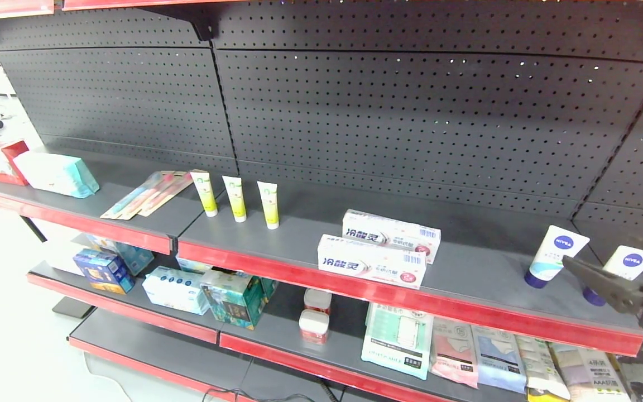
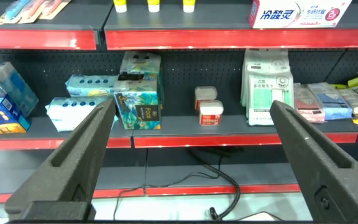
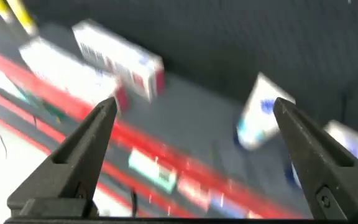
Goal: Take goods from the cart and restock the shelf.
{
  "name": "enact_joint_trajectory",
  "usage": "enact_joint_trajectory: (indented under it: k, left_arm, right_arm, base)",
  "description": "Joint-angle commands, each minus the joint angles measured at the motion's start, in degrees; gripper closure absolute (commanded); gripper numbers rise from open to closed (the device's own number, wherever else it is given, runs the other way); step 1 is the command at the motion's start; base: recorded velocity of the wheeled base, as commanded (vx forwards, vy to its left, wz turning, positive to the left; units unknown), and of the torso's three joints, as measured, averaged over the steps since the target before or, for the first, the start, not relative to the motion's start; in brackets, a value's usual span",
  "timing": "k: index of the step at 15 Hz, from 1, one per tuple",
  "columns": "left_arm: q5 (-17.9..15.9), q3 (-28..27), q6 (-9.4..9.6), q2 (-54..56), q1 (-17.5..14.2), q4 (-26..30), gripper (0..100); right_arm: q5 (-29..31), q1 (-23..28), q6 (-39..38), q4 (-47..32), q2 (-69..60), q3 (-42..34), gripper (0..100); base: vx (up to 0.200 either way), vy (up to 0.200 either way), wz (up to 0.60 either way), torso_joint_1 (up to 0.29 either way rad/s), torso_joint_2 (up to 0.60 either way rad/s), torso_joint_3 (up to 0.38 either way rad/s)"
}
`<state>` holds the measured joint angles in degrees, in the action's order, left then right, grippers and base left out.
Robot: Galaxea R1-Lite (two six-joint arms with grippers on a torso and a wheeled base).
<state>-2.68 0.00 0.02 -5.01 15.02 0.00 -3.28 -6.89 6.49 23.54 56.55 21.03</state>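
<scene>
Our right gripper (image 3: 194, 109) stood wide open with nothing between its fingers. Just beyond it, on the dark grey metal shelf with a red front lip (image 1: 483, 262), stood two white squeeze tubes with blue caps (image 1: 556, 248), caps down. Farther off to its left lay two white-and-red toothpaste cartons (image 1: 372, 261), and beyond those stood three yellow-green tubes (image 1: 236, 198). Our left gripper (image 2: 191, 106) was likewise spread wide and empty; it faced a lower shelf tier (image 2: 241, 140), well apart from the green tissue packs (image 2: 138, 93) there. We judged the restocking partly done: goods stood in small groups, broad stretches of shelf lay bare, and neither gripper carried anything, so another fetch from the cart seemed due.
</scene>
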Motion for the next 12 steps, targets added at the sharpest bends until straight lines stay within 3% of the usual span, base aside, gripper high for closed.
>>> enact_joint_trajectory:
  k: [1, 3, 12]
  left_arm:
    - [0.05, 0.00, 0.06, -0.09, 0.01, 0.00, 0]
    - [0.05, 0.00, -0.02, -0.09, 0.01, 0.00, 0]
    - [-0.04, 0.00, -0.02, -0.09, 0.01, 0.00, 0]
  right_arm:
    - [2.05, 7.77, -0.07, -14.31, -18.32, -4.24, 0]
    - [1.52, 10.40, -0.42, -16.16, -22.98, -4.68, 0]
    - [-0.59, 9.44, 0.46, -19.15, -48.38, -17.25, 0]
  base:
    - [0.000, 0.000, 0.00, 0.000, 0.00, 0.000]
    - [0.000, 0.000, 0.00, 0.000, 0.00, 0.000]
    - [0.000, 0.000, 0.00, 0.000, 0.00, 0.000]
